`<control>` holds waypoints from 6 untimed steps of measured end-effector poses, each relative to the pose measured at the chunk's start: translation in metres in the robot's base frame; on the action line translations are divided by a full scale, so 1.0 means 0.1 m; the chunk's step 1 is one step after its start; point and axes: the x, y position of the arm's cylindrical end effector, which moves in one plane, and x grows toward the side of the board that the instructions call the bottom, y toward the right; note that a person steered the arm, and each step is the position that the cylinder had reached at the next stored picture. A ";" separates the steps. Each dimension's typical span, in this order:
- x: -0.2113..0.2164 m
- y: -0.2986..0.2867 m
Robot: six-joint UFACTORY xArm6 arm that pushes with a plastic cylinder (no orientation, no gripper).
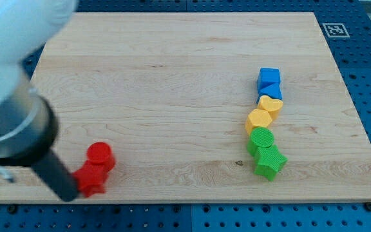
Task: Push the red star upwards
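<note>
The red star (91, 178) lies near the board's bottom-left corner, touching a red cylinder (100, 155) just above and to its right. My dark rod comes down from the view's upper left, and my tip (68, 194) rests at the star's lower left side, touching or almost touching it.
A column of blocks stands at the view's right: a blue cube (269, 77), a blue triangle (270, 91), a yellow heart (270, 104), a yellow hexagon (258, 120), a green cylinder (261, 138) and a green star (270, 161). The board's bottom edge (185, 201) runs just below the red star.
</note>
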 end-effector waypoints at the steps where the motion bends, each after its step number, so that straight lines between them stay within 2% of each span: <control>1: -0.24 0.61; 2: -0.62 0.89; 4: -0.31 0.90; 5: -0.93 0.89; 6: -1.31 0.85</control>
